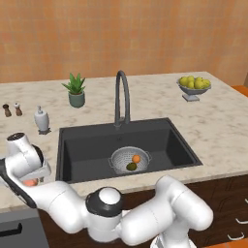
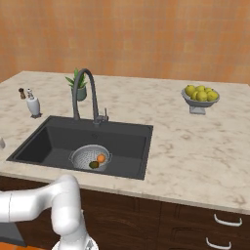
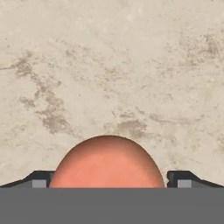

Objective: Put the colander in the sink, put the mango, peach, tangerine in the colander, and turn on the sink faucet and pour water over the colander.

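Gripper [image 3: 108, 183]: jaws spread wide, either side of the peach [image 3: 108, 162], bottom centre of the hand view.
Colander [image 1: 130, 160]: in the sink [image 1: 87, 145], holding tangerine [image 1: 136, 158] and mango [image 1: 131, 166].

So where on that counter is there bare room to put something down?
The widest bare patch of counter lies right of the sink, in front of the fruit bowl. Another runs behind the faucet, between the plant and that bowl. The left end is crowded: soap bottle, two shakers, and the gripper over the peach.
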